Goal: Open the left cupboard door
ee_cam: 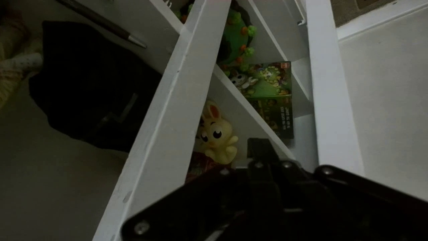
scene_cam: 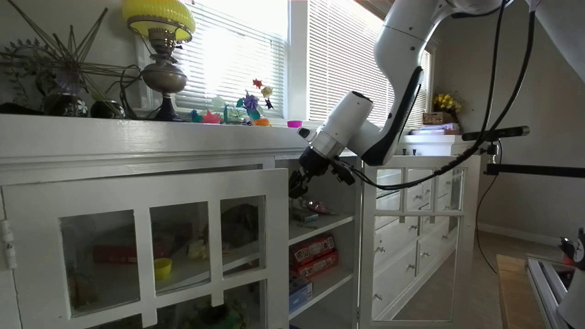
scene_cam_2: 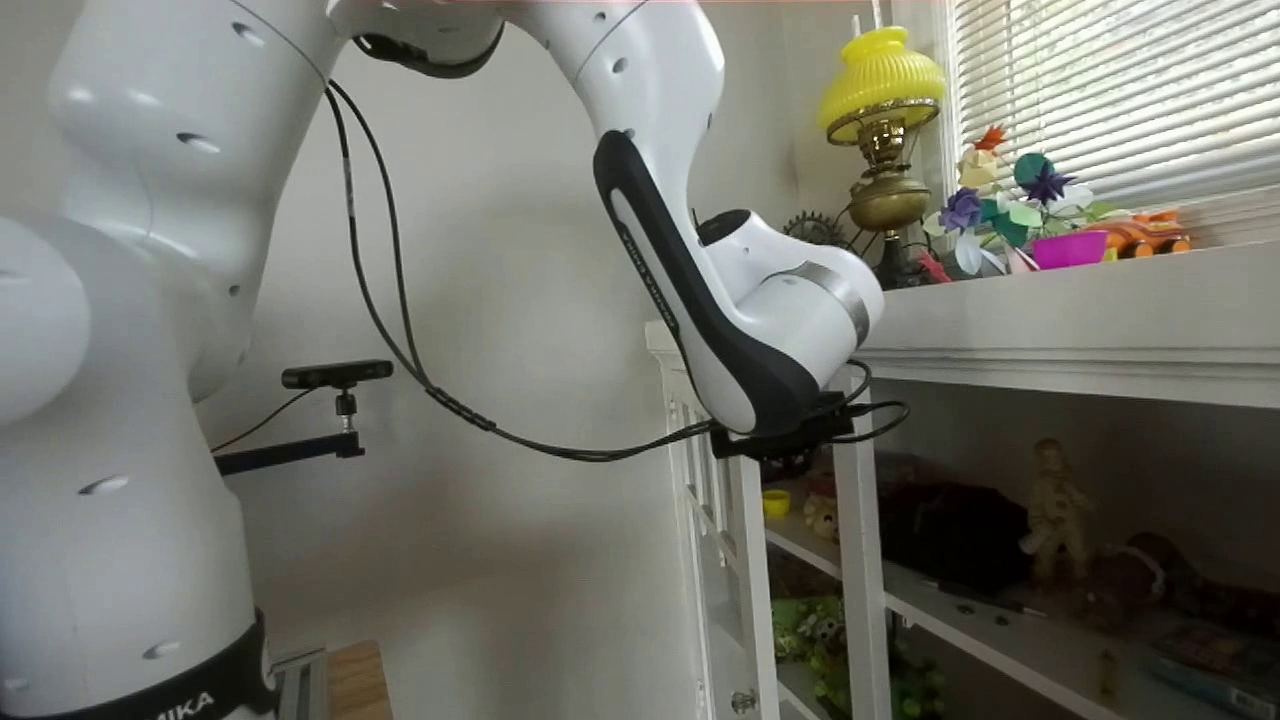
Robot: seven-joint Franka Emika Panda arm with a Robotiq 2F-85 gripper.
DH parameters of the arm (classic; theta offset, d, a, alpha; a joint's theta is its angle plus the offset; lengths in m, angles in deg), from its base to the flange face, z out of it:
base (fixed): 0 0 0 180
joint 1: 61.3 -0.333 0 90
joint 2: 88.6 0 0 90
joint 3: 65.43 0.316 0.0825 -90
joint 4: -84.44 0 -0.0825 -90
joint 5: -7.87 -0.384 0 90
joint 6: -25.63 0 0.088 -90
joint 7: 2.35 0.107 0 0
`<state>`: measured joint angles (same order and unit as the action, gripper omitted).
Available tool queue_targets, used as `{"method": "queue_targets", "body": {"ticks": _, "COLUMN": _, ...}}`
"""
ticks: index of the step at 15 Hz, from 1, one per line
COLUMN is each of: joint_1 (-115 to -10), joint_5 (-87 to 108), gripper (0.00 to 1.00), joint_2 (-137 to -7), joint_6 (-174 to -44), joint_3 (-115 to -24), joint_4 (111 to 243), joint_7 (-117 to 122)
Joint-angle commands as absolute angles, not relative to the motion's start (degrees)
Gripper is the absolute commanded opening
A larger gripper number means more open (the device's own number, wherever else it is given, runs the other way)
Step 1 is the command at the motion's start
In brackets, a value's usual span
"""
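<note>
Because the gripper (ee_cam: 261, 147) is drawn to its narrowest, with nothing visibly held, use it as a blunt pusher rather than a clamp. Its tips stand at the gap between the white upright (ee_cam: 177, 107) and the free edge of the left cupboard door (scene_cam: 145, 256), which hangs ajar; contact with the door cannot be confirmed. Bear on the inner face of the door's frame, close to that edge, and keep off the glass panes (scene_cam: 179, 246). Watch the upright during the sweep: the gripper's linkage could catch on it. Do not reach deeper into the gap, since the rabbit figure (ee_cam: 219, 137) and the printed box (ee_cam: 271, 90) on the shelves (ee_cam: 242, 102) beyond could be knocked. Follow an outward arc centred on the hinge (scene_cam: 8, 244), at the door's far side, with slow, even pressure; sudden force is likely to rattle the panes.
</note>
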<state>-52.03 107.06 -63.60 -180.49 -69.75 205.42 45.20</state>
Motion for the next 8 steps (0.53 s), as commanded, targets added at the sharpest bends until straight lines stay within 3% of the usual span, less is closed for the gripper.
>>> {"method": "queue_targets", "body": {"ticks": 1, "joint_1": -52.53, "joint_5": 107.11, "gripper": 0.00, "joint_2": -60.48, "joint_6": -182.48, "joint_3": -69.42, "joint_4": 202.03, "joint_7": 48.86}}
{"method": "queue_targets", "body": {"ticks": 8, "joint_1": -53.22, "joint_5": 111.08, "gripper": 0.00, "joint_2": -59.20, "joint_6": -187.04, "joint_3": -70.17, "joint_4": 201.35, "joint_7": 50.68}}
